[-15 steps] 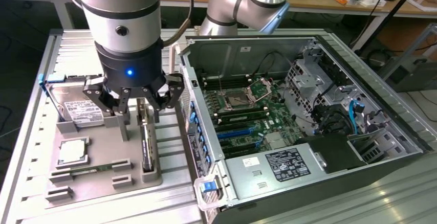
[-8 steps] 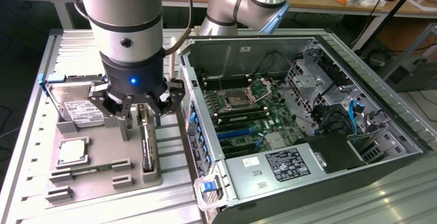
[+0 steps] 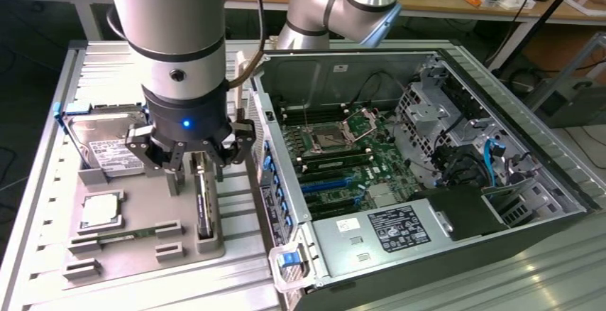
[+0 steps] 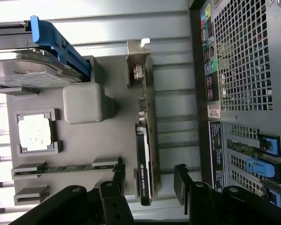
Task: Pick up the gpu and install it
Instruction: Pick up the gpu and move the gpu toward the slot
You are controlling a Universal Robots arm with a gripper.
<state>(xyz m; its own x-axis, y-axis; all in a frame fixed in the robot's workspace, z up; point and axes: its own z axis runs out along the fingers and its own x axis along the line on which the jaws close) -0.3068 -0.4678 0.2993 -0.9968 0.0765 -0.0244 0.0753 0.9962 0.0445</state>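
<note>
**Open gripper poised over the gpu in its tray**

Exterior view: The arm reaches down over a grey tray (image 3: 142, 254) that lies on a slatted metal table (image 3: 57, 77), at the exterior view's left of an open computer case (image 3: 331, 77). The gripper (image 3: 196, 163) hangs with its fingers (image 3: 238, 145) spread apart and nothing between them. Just below it the gpu (image 3: 201, 208) stands on its long edge in a slot along the side of the tray nearest the case. Also in the tray, at the exterior view's left of the gpu, lie a hard drive (image 3: 99, 148) with a white label, a square silver-topped chip (image 3: 99, 211) and a memory stick (image 3: 123, 236). Inside the case the motherboard (image 3: 331, 155) lies exposed.

Wrist view: The gpu (image 4: 144, 161) shows edge-on, a thin dark card, its silver bracket (image 4: 139, 61) at the end far from the gripper. The gripper (image 4: 150, 185) straddles the near end of the card, one black finger (image 4: 116, 180) on each side, with a gap showing between each and the card. A grey block (image 4: 84, 103) sits on the tray (image 4: 112, 136) between the hard drive (image 4: 28, 70) and the chip (image 4: 35, 131), and the memory stick (image 4: 65, 168) lies nearer the gripper than the chip. The perforated rear of the case (image 4: 243, 61) runs along the far side of the gpu.
</note>
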